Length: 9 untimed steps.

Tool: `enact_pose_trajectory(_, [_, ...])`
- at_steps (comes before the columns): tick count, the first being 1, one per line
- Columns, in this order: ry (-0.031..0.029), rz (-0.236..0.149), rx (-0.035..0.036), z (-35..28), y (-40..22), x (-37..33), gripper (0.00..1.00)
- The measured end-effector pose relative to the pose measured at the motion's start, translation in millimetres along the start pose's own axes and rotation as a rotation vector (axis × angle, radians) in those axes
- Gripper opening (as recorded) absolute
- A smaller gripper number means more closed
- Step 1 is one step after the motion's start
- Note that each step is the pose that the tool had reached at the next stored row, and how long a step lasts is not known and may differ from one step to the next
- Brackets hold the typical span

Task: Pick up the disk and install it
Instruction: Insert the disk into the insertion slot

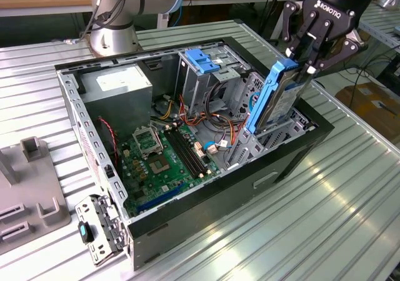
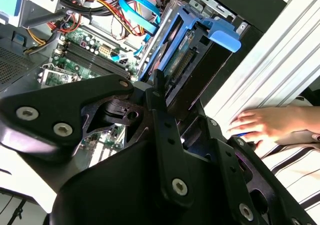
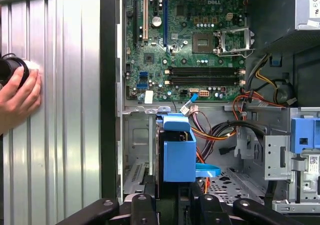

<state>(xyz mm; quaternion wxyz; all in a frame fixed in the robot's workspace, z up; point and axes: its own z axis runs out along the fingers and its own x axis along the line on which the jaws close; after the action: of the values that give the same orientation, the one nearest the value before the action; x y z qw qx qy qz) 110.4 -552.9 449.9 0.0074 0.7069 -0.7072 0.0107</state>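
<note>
Here the gripper (image 1: 304,61) is clamped on the upper end of the disk (image 1: 274,100), which stands on end, its lower end at the drive bay (image 1: 281,133) of the open computer case (image 1: 294,151); a person's hand (image 3: 17,92) rests on the ribbed table (image 1: 350,187) nearby

Bright, even light from overhead. Glare streaks on ribbed table (image 1: 350,187); same table washed near white in second wrist view. Case (image 1: 262,175) interior in soft shadow, boards readable. My gripper (image 2: 175,102) close to lens: black, fairly sharp, bolts and holes plain.
</note>
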Motion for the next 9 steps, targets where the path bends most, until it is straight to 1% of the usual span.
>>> enact_pose_trajectory(5, [0.0, 0.0, 0.0, 1.0, 0.0, 0.0, 0.35])
enact_pose_trajectory(9, [-0.0001, 0.0, 0.0, 5.8, 0.0, -0.1, 0.35])
